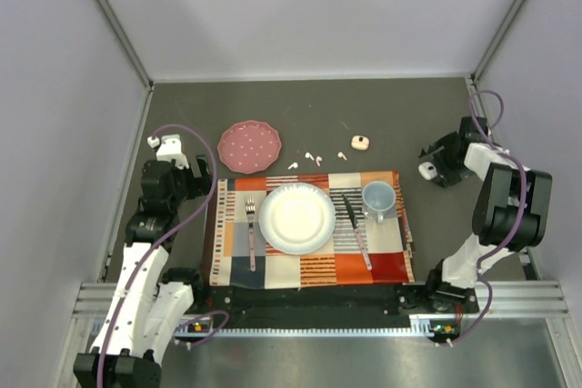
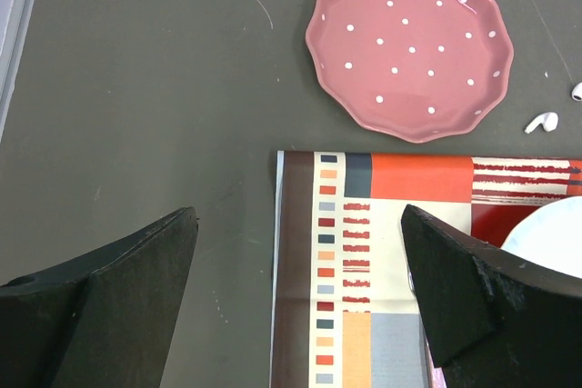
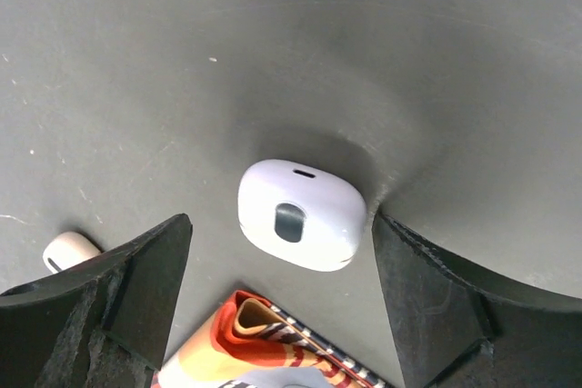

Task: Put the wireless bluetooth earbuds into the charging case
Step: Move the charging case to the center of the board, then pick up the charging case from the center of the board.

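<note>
Several tiny earbuds lie on the dark table behind the placemat: a white one [image 1: 293, 165], two close together [image 1: 315, 157] and a pinkish one [image 1: 342, 155]. Two white ones show at the right edge of the left wrist view [image 2: 542, 122]. A peach charging case [image 1: 360, 143] sits just beyond them and also shows in the right wrist view [image 3: 71, 250]. A white charging case [image 3: 300, 213], lid shut, lies flat on the table between the open fingers of my right gripper [image 3: 280, 224]; they do not grip it. My left gripper [image 2: 298, 224] is open and empty over the placemat's left edge.
A striped placemat [image 1: 309, 265] carries a white plate [image 1: 297, 218], fork [image 1: 251, 233], knife [image 1: 356, 229] and blue cup [image 1: 378, 197]. A pink dotted plate [image 2: 409, 43] stands behind its left corner. Enclosure walls stand close on both sides.
</note>
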Robot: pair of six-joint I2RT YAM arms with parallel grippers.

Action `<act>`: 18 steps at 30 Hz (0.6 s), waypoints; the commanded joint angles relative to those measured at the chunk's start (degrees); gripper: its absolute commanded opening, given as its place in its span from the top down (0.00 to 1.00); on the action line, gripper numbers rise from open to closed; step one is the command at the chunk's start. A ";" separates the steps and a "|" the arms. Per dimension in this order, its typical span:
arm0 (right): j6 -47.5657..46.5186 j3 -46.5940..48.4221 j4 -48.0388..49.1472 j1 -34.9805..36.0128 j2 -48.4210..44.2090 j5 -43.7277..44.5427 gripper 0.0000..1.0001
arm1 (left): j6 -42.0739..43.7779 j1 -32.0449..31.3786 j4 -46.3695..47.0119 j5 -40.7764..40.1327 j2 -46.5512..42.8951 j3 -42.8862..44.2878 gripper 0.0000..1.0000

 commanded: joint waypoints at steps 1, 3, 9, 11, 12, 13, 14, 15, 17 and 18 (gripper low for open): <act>-4.57 -1.07 1.28 -0.37 -3.99 2.85 0.18 | -0.09 0.13 2.31 -0.14 0.37 0.16 0.01; -7.47 -0.81 1.19 -0.37 -5.14 4.61 0.18 | -0.18 0.04 2.22 -0.05 0.55 0.16 0.01; -18.27 -0.28 2.33 -0.37 -8.40 9.28 0.15 | -0.18 0.13 2.31 -0.40 0.29 0.07 0.01; -22.13 1.47 2.85 -0.37 -6.48 7.27 0.15 | -0.18 0.13 2.22 -0.23 0.37 0.16 0.01; -23.37 2.44 3.38 -0.37 -5.77 5.34 0.15 | -0.27 0.13 2.31 -0.14 0.37 0.25 0.01; -23.91 2.88 3.30 -0.37 -4.72 3.93 0.15 | -0.18 0.13 2.31 -0.05 0.37 0.16 0.01; -24.09 3.32 3.21 -0.37 -3.92 2.87 0.15 | -0.18 0.04 2.31 -0.05 0.46 0.25 0.01; -24.35 3.50 3.73 -0.28 -2.52 1.64 0.15 | -0.27 0.04 2.22 -0.14 0.46 0.16 0.01; -25.40 3.68 4.00 0.15 -1.81 -1.09 0.16 | -0.27 0.13 2.14 -0.40 0.20 0.16 0.01; -26.19 3.42 4.00 1.20 -2.24 0.13 0.16 | -0.27 0.13 2.22 -0.40 -0.06 0.08 0.01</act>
